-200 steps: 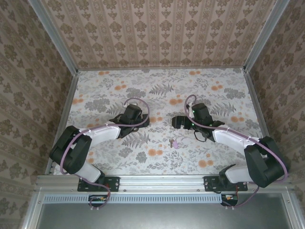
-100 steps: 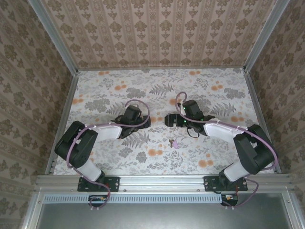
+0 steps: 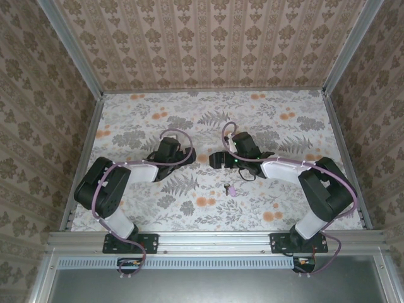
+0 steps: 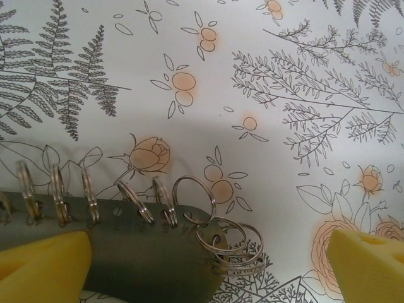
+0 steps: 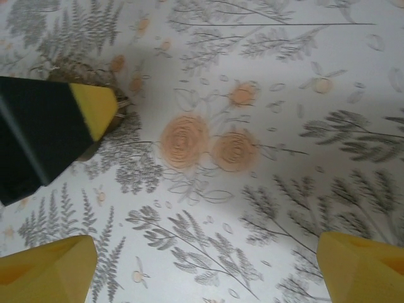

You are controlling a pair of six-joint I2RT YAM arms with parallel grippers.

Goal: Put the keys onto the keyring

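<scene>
On a table point(image 3: 284, 126) covered in a smooth print of grey ferns and orange blooms, walled left, right and far with patterned paper, two arms reach in from the near edge. The left gripper point(image 4: 205, 268) sits low over the left-centre of the table, its yellow foam-like pads point(image 4: 38, 268) spread wide. Between them lies the keyring point(image 4: 145, 252), a matte olive-grey oval with a rounded end. Thin silvery wire split rings point(image 4: 192, 199) are threaded along its upper edge and bunched at its tip. Its body runs under the one pad, and bare cloth separates it from the other. Just to the right, the right gripper point(image 5: 202, 268) points at its partner, its own yellow pads point(image 5: 363, 268) also well apart and pinching nothing. One black, yellow-tipped finger point(image 5: 57, 126) of the left gripper shows ahead of it. The key point(image 3: 230, 188), tiny and silvery with a pinkish-purple head, lies flat nearer the table's near edge, close to its middle. It is clear of both grippers, with open cloth on every side.
</scene>
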